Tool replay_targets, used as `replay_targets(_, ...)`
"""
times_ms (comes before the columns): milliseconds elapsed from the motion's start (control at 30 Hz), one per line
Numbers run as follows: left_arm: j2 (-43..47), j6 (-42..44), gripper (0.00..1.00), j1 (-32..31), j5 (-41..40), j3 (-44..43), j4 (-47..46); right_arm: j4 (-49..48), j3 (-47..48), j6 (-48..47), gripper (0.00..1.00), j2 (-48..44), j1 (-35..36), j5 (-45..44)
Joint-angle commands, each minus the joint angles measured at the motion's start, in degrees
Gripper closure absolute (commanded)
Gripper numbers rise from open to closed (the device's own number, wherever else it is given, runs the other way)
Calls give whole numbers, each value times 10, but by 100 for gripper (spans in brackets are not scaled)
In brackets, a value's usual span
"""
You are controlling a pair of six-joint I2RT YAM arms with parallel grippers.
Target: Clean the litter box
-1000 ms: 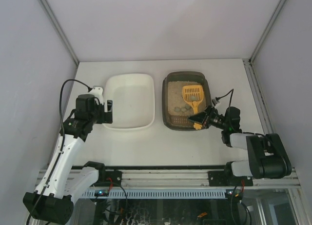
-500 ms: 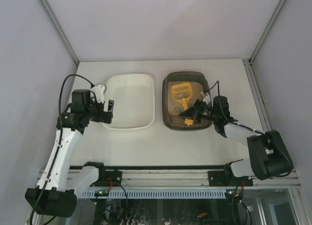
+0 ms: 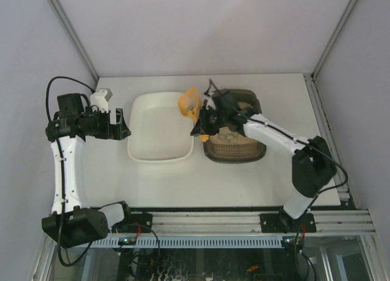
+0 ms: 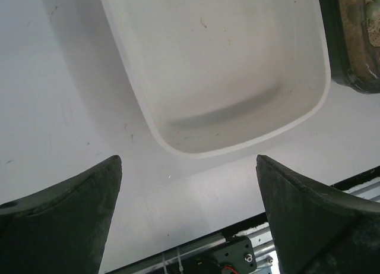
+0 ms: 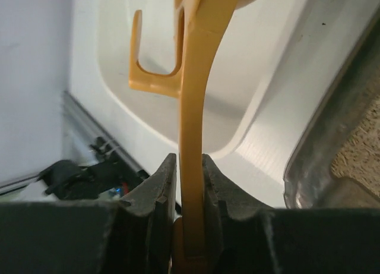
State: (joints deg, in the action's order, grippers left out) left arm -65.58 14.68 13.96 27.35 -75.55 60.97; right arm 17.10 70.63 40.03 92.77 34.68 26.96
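The litter box is sitting just right of the white tub. The right gripper is clenching a yellow scoop over the tub's right rim, likely the dumping step; tipping it inward comes next. The left gripper is hanging released, left of the tub.

- Litter box: dark, see-through plastic with a smooth, slightly shiny rim.
- Litter: beige, dry and grainy like coarse sand.
- Tub: white plastic, smooth, with a soft sheen and a few faint scuffs.
- Scoop: yellow-orange plastic, smooth, mildly glossy.
- Bench: white, flat and matt, lightly marked.
- Fingers of the left gripper: dark, matt, faintly grainy surface.
- Rail at the near edge: bare silver metal.
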Motion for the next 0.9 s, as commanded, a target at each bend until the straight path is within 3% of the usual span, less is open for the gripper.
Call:
replay_targets(0, -5, 18, 2, 21, 27, 5, 15, 242, 167, -111, 100, 84, 101, -240)
replay_targets(267, 17, 34, 3, 37, 0, 42, 8, 423, 402, -174, 100, 242, 242, -607)
replay_targets(433, 18, 35, 3, 37, -6, 68, 4, 451, 433, -186, 100, 272, 272, -672)
replay_targets(567, 13, 31, 2, 36, -13, 71, -4, 437, 414, -174, 100, 246, 266, -658)
replay_targets(667, 7, 17, 2, 22, -24, 61, -13, 406, 367, -152, 100, 179, 243, -589)
replay_targets(867, -14, -83, 0, -146, -164, 27, -116, 334, 135, -109, 100, -53, 104, -336)
